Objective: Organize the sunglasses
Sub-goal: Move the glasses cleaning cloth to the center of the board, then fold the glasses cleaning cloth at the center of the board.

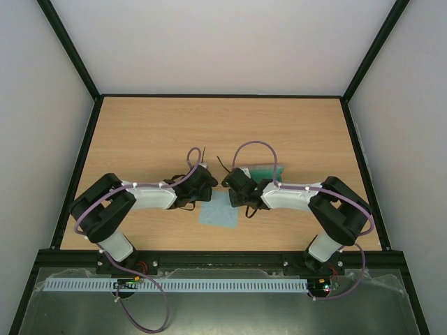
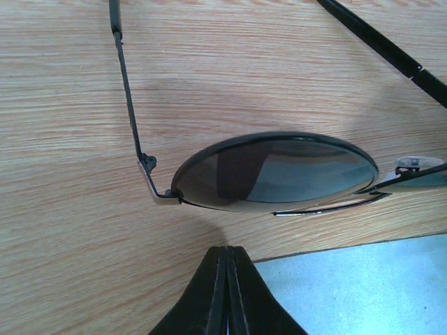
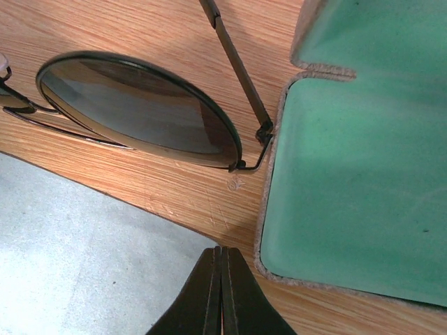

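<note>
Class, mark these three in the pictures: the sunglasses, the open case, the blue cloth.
sunglasses (image 2: 272, 171), left wrist view, middle of the round dark lens.
open case (image 3: 356, 181), right wrist view, green lining inside.
blue cloth (image 1: 218, 211), top view, its centre.

2 end effectors (image 2: 225, 252) (image 3: 221, 252), fingertips together

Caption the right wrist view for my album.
Shut right gripper near sunglasses, beside a blue cloth and an open green-lined case.
</note>
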`<state>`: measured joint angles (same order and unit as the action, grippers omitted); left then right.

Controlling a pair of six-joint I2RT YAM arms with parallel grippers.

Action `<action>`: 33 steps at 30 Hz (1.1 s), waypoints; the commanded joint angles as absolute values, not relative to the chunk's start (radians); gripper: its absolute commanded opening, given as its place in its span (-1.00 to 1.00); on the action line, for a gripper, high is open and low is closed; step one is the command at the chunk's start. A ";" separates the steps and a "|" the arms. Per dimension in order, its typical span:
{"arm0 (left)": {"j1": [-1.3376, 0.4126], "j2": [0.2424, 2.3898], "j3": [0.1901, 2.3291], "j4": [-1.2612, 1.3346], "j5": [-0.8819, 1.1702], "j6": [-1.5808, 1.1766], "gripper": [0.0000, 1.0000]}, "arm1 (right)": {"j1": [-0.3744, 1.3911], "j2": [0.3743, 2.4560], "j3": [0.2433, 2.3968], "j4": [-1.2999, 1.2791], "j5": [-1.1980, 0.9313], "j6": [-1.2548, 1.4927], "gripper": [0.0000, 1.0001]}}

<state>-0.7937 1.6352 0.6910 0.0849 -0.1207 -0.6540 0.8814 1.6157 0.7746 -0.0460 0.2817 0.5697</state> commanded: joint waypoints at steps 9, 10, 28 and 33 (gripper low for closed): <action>-0.800 1.526 0.652 -0.015 -0.198 -0.660 -0.95 | 0.875 1.574 0.752 -0.049 0.271 0.561 -0.97; -0.800 1.515 0.649 -0.016 -0.196 -0.660 -0.95 | 0.875 1.565 0.750 -0.048 0.267 0.560 -0.97; -0.807 1.389 0.560 0.013 -0.153 -0.673 -0.95 | 0.909 1.479 0.716 -0.029 0.204 0.556 -0.97; -0.825 1.355 0.554 -0.004 -0.153 -0.676 -0.95 | 0.933 1.481 0.716 -0.040 0.221 0.569 -0.97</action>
<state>-0.8074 1.3880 0.5686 0.0147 -0.1501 -0.6659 0.9127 1.4994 0.7300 -0.0154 0.2028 0.5644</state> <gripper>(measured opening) 0.025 0.017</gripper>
